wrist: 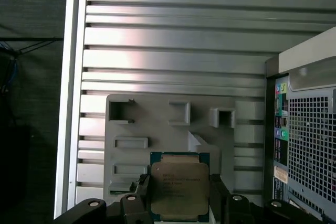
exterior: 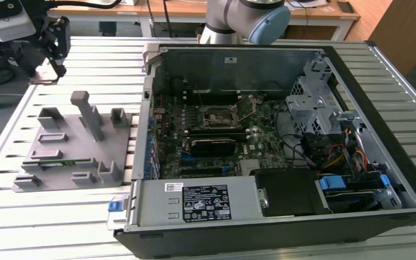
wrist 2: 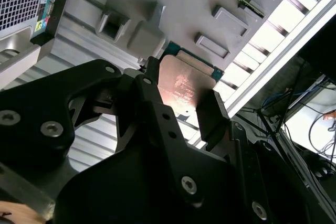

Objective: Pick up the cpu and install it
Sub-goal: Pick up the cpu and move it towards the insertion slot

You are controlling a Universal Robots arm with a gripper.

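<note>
In both wrist views the gripper [wrist: 181, 199] has its two dark fingers [wrist: 219, 195] clamped on opposite edges of the cpu [wrist: 179, 187]. The chip's silver-grey metal top faces the first wrist camera, with the grey fixture [wrist: 168, 127] and the slatted table [wrist: 173, 40] behind it. In the exterior view the gripper hangs over the table's far corner on that view's left, just beyond the fixture and well apart from the open computer case [exterior: 410, 162], whose dark motherboard socket [exterior: 219, 115] lies inside.
</note>
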